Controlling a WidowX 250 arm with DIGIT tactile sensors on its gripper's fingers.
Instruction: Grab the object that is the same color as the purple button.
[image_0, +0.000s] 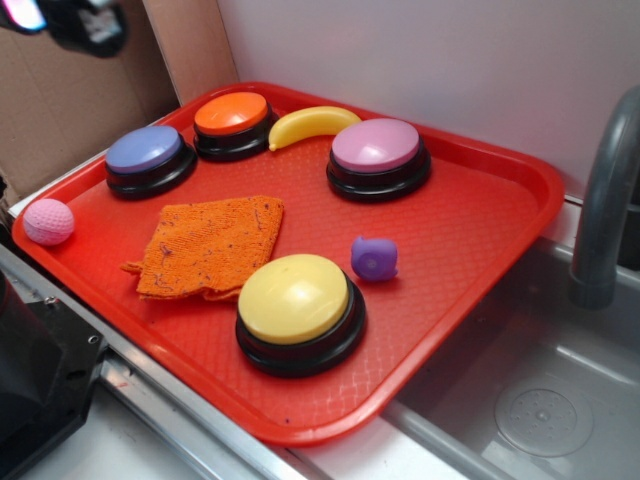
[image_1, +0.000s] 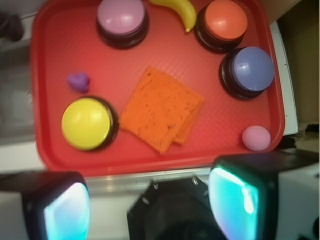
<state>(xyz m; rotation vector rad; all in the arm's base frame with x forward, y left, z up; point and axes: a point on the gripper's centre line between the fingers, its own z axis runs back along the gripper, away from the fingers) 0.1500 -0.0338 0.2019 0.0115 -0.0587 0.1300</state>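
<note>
The jaws stand wide apart with nothing between them: in the wrist view the gripper (image_1: 150, 200) shows two glowing fingers (image_1: 65, 210) along the bottom edge, both hanging outside the near rim of the red tray (image_1: 50, 40).

The toy (image_1: 78, 82) (small, bluish-purple, rounded) lies on the tray floor well ahead of the jaws and toward the left finger's side of that view. In the exterior view the toy (image_0: 374, 258) sits just beside the yellow button (image_0: 298, 310), apart from it, with its round face turned toward the camera.

There is one toy. There are four dome buttons on black bases: the yellow one, a purple button (image_0: 149, 159) at the far left corner, an orange button (image_0: 233, 124) next to it along the back, and a pink button (image_0: 379, 157) farther right along the back. The purple button and the toy are well apart, with the cloth between them.

One orange cloth (image_0: 208, 245), folded and rumpled, lies flat near the tray's middle, its edge close to the yellow button. One banana (image_0: 312, 124) lies between the orange and pink buttons, touching or nearly touching the orange one. One pink dimpled ball (image_0: 48, 221) rests at the tray's left edge.

Beside the tray are a grey sink (image_0: 540, 400) and faucet (image_0: 605, 210).
</note>
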